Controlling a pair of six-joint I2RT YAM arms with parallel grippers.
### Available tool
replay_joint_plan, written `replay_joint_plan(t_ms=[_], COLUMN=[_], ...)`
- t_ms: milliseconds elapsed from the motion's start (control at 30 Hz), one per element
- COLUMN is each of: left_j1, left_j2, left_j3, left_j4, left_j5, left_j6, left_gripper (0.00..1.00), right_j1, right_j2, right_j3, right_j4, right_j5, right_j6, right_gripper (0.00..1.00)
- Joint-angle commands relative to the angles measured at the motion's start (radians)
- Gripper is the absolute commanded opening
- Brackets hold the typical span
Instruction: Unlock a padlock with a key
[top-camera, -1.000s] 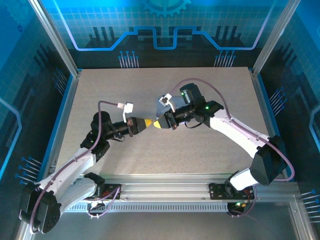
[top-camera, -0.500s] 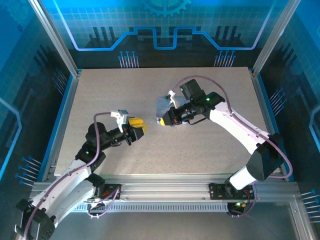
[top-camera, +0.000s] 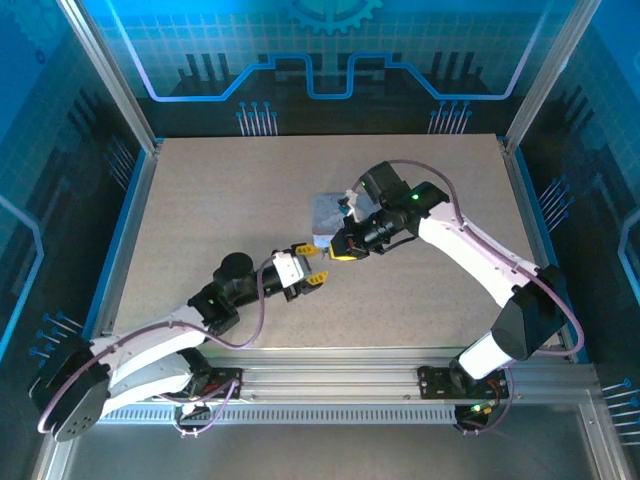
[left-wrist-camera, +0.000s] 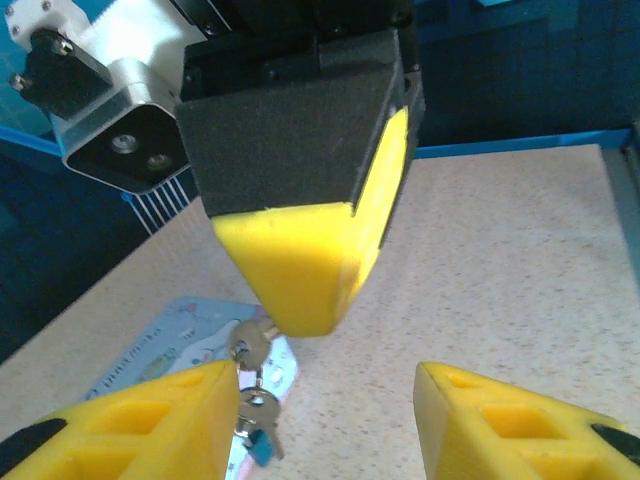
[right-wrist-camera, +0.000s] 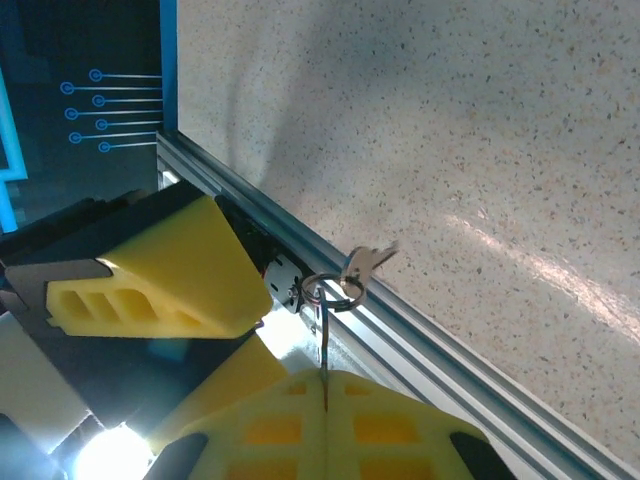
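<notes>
A speckled beige table (top-camera: 200, 220) is enclosed on the far, left and right sides by blue walls (top-camera: 330, 60) printed with circuit-like lines. A pale silver-blue tin (top-camera: 325, 210) with a cartoon print is laid flat near the table's middle. An aluminium rail (top-camera: 340, 368) is mounted along the near edge.

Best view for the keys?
Right wrist: keys and ring stand sharp against the table, held at the tips of the shut right gripper. Left wrist: they dangle under that gripper, small, at the left finger's edge. Top external: too small to tell.
</notes>
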Motion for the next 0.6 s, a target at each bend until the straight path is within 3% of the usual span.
replay_joint_plan(t_ms=[0, 567], left_j1=[-0.009, -0.010], left_j2=[0.049, 0.149], left_j3=[-0.016, -0.017], left_j4=[0.175, 0.223], left_j5=[-0.059, -0.077], left_j6=[0.099, 0.180], left_gripper=[0.49, 0.31], right_j1=[-0.006, -0.003], right_j2=[-0.005, -0.015], right_j3=[0.011, 0.004], right_j4=[-0.035, -0.009], right_j5=[-0.028, -0.093], right_j6=[0.033, 0.081], right_gripper=[0.00, 0.00])
